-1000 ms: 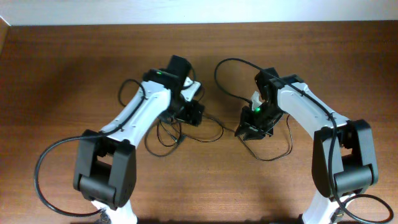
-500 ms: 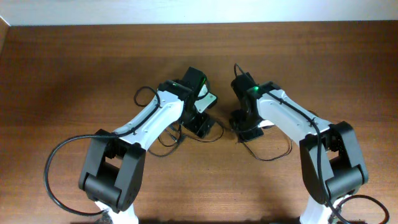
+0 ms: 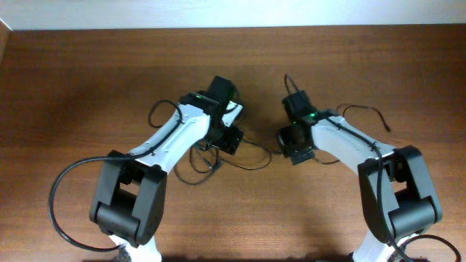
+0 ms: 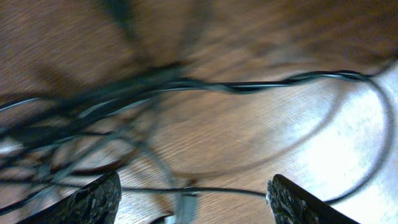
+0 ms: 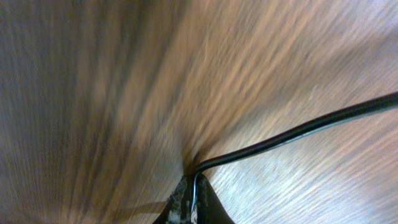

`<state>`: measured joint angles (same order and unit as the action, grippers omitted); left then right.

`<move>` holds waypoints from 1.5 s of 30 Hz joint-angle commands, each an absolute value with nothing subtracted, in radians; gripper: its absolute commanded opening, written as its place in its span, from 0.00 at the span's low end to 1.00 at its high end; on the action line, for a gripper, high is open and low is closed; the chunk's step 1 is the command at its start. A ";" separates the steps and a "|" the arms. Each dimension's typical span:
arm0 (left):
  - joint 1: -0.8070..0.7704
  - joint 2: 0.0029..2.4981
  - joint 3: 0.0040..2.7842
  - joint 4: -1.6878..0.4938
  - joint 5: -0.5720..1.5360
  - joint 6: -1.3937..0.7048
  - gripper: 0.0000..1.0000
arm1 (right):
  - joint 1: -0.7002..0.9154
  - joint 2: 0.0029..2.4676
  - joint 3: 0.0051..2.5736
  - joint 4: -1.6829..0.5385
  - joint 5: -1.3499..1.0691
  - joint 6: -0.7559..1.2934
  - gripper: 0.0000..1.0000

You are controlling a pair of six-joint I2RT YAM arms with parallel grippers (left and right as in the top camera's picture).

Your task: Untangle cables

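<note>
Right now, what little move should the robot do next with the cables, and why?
Probably close the left jaws on the tangle beneath them. They stand open right over it, while the right jaws are shut on one cable; holding the tangle should let that cable pull free.

Left arm (image 3: 171, 138) and right arm (image 3: 348, 142) angle inward, left fingers (image 4: 93, 199) spread, right fingers (image 5: 186, 202) pinched together
</note>
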<state>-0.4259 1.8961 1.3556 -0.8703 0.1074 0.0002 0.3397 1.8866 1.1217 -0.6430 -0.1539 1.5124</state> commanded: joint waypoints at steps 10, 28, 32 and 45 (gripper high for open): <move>-0.303 1.900 1.343 -0.801 0.083 -0.287 0.84 | 0.184 1.921 1.081 -0.658 -0.281 1.017 0.04; -0.167 1.901 1.255 -0.799 -0.166 -0.374 0.10 | 0.137 1.921 1.081 -0.734 -0.115 0.886 0.04; -0.062 1.901 1.255 -0.807 -0.011 -0.372 0.13 | 0.108 1.921 1.081 -0.738 -0.110 0.775 0.04; -0.039 1.901 1.256 -0.798 0.112 -0.294 0.25 | 0.098 1.919 1.600 -1.350 -0.137 0.287 0.21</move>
<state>-0.0452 1.8961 1.2629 -0.7994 0.0429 -0.3325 0.0574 1.9236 1.5867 -1.3354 -0.0284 0.3840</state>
